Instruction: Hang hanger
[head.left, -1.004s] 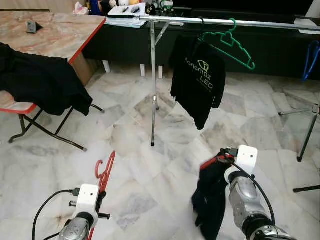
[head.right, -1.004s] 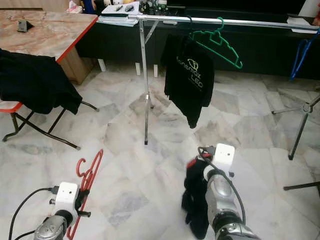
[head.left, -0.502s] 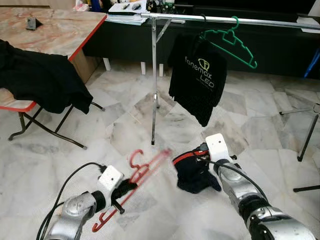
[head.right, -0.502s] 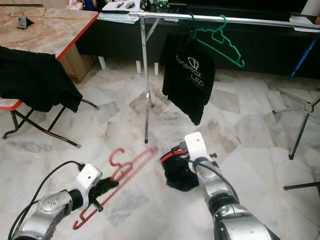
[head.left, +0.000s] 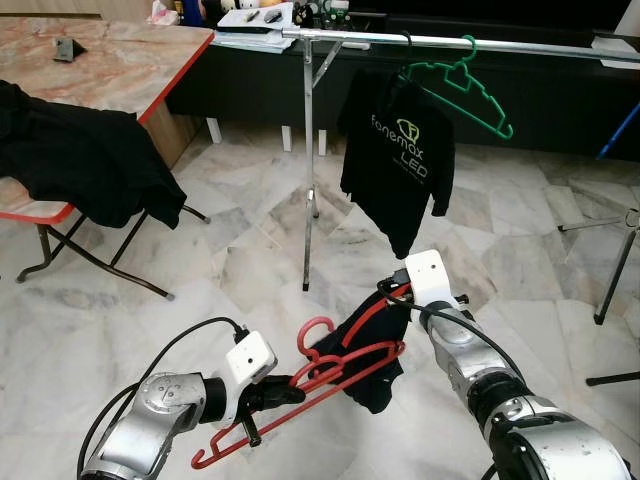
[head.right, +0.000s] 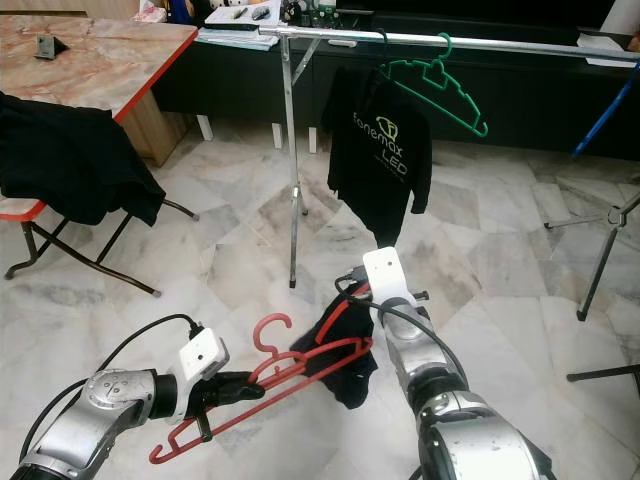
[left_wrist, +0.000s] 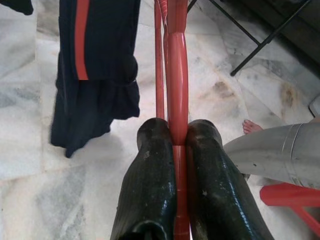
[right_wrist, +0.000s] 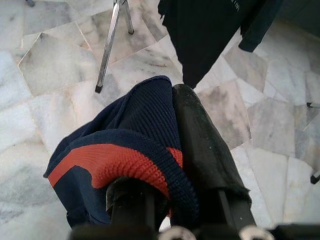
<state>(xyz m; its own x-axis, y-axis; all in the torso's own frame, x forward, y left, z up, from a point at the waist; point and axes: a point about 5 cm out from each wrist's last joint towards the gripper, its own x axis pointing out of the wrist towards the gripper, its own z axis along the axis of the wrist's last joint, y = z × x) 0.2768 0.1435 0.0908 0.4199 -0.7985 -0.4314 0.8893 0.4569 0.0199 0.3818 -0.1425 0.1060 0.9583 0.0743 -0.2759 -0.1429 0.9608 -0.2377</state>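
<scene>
My left gripper (head.left: 272, 393) is shut on the upper arm of a red hanger (head.left: 335, 362), held low over the floor with its hook up; the left wrist view shows the fingers (left_wrist: 150, 170) pinching the red hanger (left_wrist: 176, 75). My right gripper (head.left: 396, 293) is shut on the edge of a navy garment with a red stripe (head.left: 366, 345), which dangles below it. The hanger's right end lies against the garment, overlapping it. In the right wrist view the garment (right_wrist: 125, 140) is bunched between the fingers (right_wrist: 200, 145).
A metal clothes rail (head.left: 450, 42) stands ahead with a black printed T-shirt (head.left: 398, 165) and a green hanger (head.left: 468, 85) on it. At the left is a folding table (head.left: 110, 70) draped with black cloth (head.left: 80, 160). Stand legs (head.left: 610, 270) rise at the right.
The left arm swung the red hanger up and right until it met the garment. The right gripper moved the garment left, which is still bunched in the gripper.
</scene>
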